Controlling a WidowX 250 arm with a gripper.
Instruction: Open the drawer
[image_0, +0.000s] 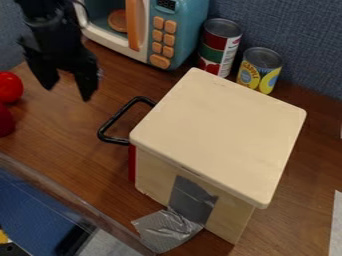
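Peeling loose, the grey tape (163, 230), well below the hand (67, 93), could let the wooden box (220, 125) slide with its drawer (131, 165), at the hand's lower right; the black handle (118, 115), closer in, might slip if the spread fingers hook it off-centre.

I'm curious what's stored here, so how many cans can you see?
2. The red-and-green can stands beside the toy microwave; the yellow-and-blue can is behind the wooden box. The box could hide more.

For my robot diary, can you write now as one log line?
tool: open, away from handle | drawer: looks shut
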